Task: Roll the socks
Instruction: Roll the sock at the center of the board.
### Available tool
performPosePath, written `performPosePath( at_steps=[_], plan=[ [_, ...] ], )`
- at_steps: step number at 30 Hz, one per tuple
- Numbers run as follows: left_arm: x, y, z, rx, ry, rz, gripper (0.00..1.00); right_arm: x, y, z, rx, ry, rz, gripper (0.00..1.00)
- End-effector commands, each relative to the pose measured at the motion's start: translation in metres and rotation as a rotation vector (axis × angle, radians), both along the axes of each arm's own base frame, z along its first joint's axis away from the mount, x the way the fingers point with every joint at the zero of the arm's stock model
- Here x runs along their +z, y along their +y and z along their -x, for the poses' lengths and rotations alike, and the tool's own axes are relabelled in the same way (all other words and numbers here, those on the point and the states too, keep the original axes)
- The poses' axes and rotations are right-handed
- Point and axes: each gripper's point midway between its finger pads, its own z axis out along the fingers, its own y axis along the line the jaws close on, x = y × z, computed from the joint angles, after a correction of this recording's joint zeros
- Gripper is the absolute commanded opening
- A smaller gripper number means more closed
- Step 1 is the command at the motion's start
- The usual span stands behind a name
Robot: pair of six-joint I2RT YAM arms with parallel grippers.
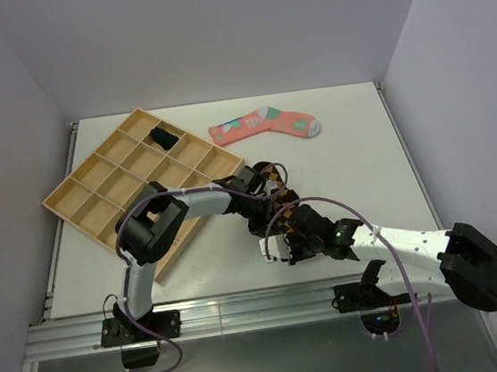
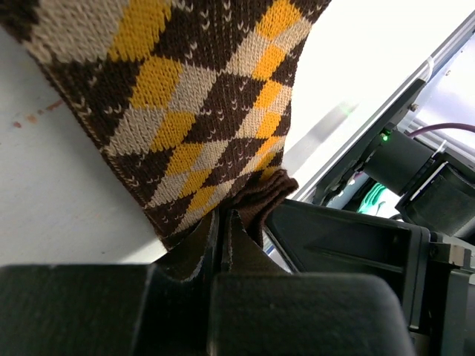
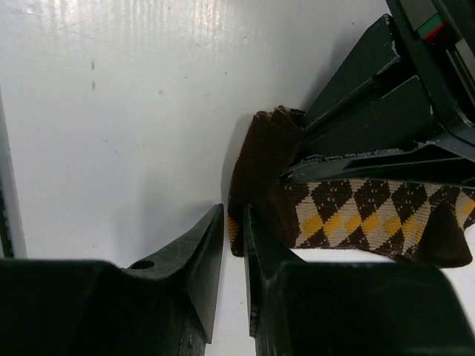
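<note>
Nearest, by the front edge of the white table (image 1: 360,137), the right gripper (image 3: 234,215) stands almost closed at the cuff of the brown-and-orange diamond-patterned knit sock (image 2: 200,111); whether it grips, I cannot tell. Beyond, the left gripper (image 2: 223,222) pinches that cuff. Soft and limp, the sock is probably best held there.

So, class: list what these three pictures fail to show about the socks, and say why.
- Diamond sock: top view, mostly hidden under both arms; wrist views cut it off.
- Navy sock: top view, too small to tell if rolled.
- Right pincer: right wrist view, its fingers hide whether it grips.
</note>
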Motion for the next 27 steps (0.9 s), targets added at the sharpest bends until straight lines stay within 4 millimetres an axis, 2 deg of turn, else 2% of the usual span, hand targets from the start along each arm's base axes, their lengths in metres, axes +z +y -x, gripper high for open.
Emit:
performPosePath(
  at_steps=[1,8,12,14,17,27],
  plan=[
    [-0.031,0.020,0.009,-0.022,0.012,-0.112,0.00,0.001,0.006,-0.011,-0.016,-0.052,-0.011,0.24],
    [-0.033,0.019,0.010,-0.033,0.018,-0.101,0.01,-0.007,0.002,-0.018,-0.045,-0.071,0.016,0.26],
    [-0.036,0.022,0.012,-0.039,0.019,-0.113,0.01,0.005,0.005,-0.026,-0.060,-0.126,-0.019,0.30],
    [-0.036,0.023,0.012,-0.040,0.016,-0.115,0.01,0.016,0.009,-0.027,-0.057,-0.141,-0.054,0.37],
    [-0.037,0.024,0.011,-0.040,0.018,-0.116,0.01,0.018,0.008,-0.026,-0.054,-0.136,-0.049,0.40],
    [-0.037,0.025,0.008,-0.032,0.018,-0.116,0.00,0.005,0.003,-0.018,-0.038,-0.093,-0.007,0.40]
  ],
)
